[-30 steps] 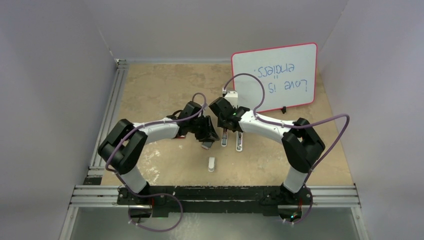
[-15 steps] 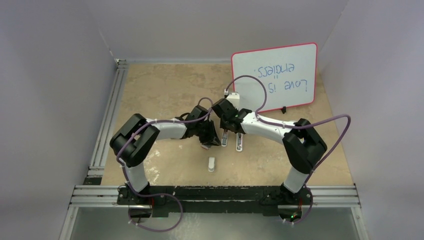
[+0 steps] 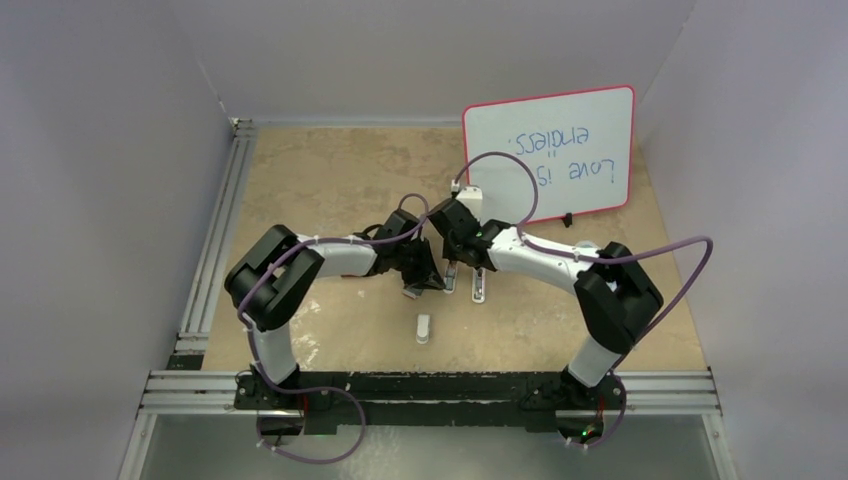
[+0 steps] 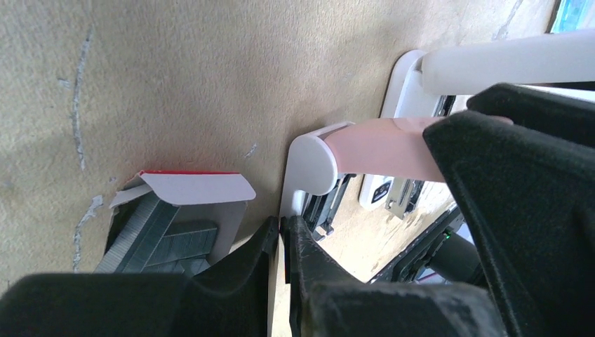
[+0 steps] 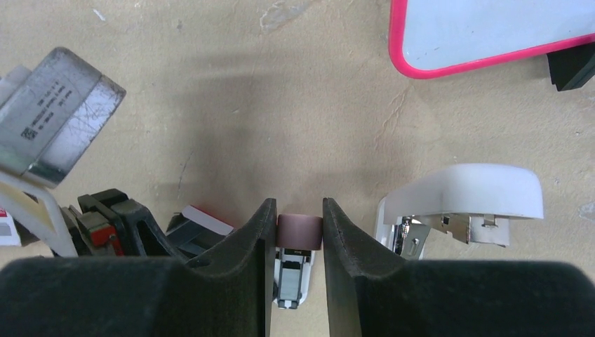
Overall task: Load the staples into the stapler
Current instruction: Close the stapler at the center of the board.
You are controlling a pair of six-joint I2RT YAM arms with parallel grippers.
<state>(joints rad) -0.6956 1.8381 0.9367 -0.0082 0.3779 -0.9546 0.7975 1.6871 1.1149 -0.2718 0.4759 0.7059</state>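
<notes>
The small pink stapler (image 3: 450,277) lies mid-table. My right gripper (image 5: 298,210) is shut on its pink top (image 5: 299,232), and the grey magazine (image 5: 290,284) shows below. The staples (image 4: 165,235) are dark grey strips in an open red-edged box (image 5: 202,222) just left of the stapler (image 4: 379,147). My left gripper (image 4: 284,235) sits between box and stapler. Its tips are nearly together. In the top view the left gripper (image 3: 418,283) and the right gripper (image 3: 455,262) almost touch.
A second, white stapler (image 5: 463,193) lies open just right of the pink one. A pink-framed whiteboard (image 3: 550,150) stands at the back right. A small white object (image 3: 423,328) rests nearer the arm bases. An aluminium rail (image 3: 215,240) runs along the table's left edge.
My left jaws have closed from part-open to nearly touching, while the left arm swung its elbow rightward. The right gripper tightened on the pink top and shifted slightly right.
</notes>
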